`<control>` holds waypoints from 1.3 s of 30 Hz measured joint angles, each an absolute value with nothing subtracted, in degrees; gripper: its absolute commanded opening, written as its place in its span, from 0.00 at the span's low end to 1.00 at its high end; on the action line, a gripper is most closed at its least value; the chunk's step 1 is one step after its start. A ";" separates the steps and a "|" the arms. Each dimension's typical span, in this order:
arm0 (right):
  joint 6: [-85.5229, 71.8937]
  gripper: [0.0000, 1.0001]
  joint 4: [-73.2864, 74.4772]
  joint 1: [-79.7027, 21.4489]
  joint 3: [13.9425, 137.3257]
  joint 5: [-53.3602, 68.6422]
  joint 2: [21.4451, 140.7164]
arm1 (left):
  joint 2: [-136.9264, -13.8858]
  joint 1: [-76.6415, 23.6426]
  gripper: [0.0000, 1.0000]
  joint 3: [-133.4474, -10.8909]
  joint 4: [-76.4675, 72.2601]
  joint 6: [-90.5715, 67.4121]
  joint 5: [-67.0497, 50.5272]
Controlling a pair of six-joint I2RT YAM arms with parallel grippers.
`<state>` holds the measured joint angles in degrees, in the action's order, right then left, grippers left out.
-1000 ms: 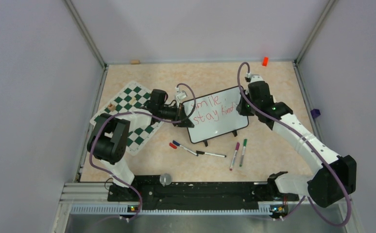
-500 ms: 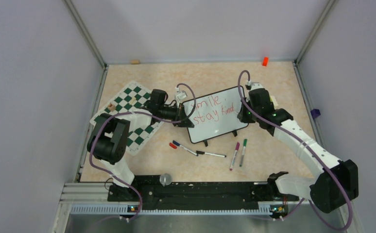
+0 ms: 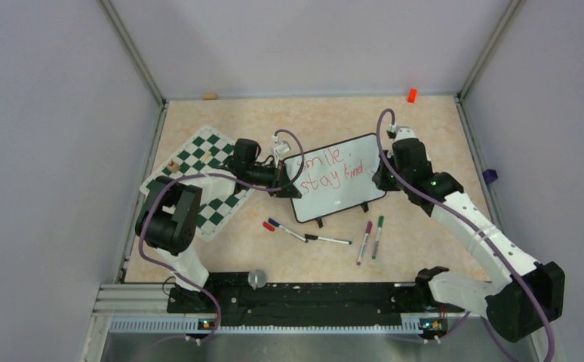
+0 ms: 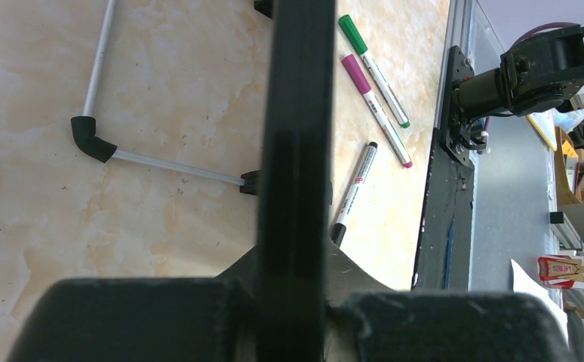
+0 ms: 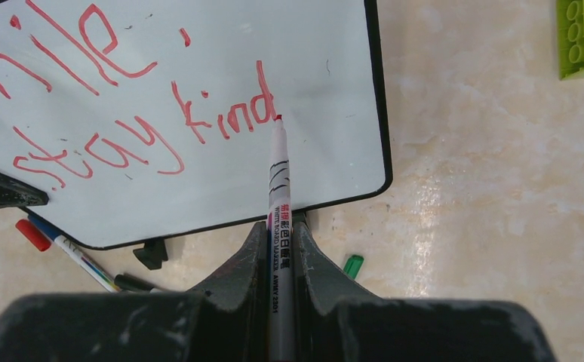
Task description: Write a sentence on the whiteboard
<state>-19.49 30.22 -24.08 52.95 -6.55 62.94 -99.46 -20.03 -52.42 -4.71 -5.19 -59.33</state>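
The whiteboard (image 3: 342,192) stands tilted at the table's middle and also shows in the right wrist view (image 5: 319,68). The sentence (image 3: 333,170) is red lettering in two lines, "smile." over "stay kind" (image 5: 134,147). My left gripper (image 3: 285,181) is shut on the whiteboard's left edge, which is the black bar (image 4: 296,151) between my fingers (image 4: 293,279). My right gripper (image 3: 383,177) is at the board's right edge, shut on a red marker (image 5: 280,196) held between its fingers (image 5: 280,234). The marker's tip is just right of the "d" of "kind". I cannot tell if it touches the board.
Four capped markers lie in front of the board: blue, black (image 3: 327,240), purple (image 3: 365,241), green (image 3: 378,236). A green-and-white chess mat (image 3: 206,181) lies at the left. An orange block (image 3: 411,95) is at the back right. A green brick (image 5: 583,38) lies right of the board.
My right gripper has moved a little nearer. The left gripper and the whiteboard have not moved.
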 measured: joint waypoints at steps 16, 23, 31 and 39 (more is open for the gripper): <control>-19.62 0.00 29.71 -24.08 53.49 -7.05 67.51 | -99.46 -20.03 0.00 -52.42 -4.71 -5.23 -59.31; -19.59 0.00 29.85 -24.03 52.56 -7.01 59.35 | -99.46 -20.03 0.30 -52.42 -4.67 -5.19 -59.16; -19.77 0.00 29.85 -23.86 50.30 -6.94 51.79 | -97.84 -19.55 0.99 -51.40 -1.78 -4.58 -51.24; -19.90 0.00 30.04 -23.83 49.76 -6.98 49.28 | -82.56 -19.51 0.50 -45.98 2.17 -5.19 -39.20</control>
<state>-19.90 30.04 -23.83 49.76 -6.98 49.28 -82.56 -19.51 -45.98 2.17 -5.19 -39.20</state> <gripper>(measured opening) 0.096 0.869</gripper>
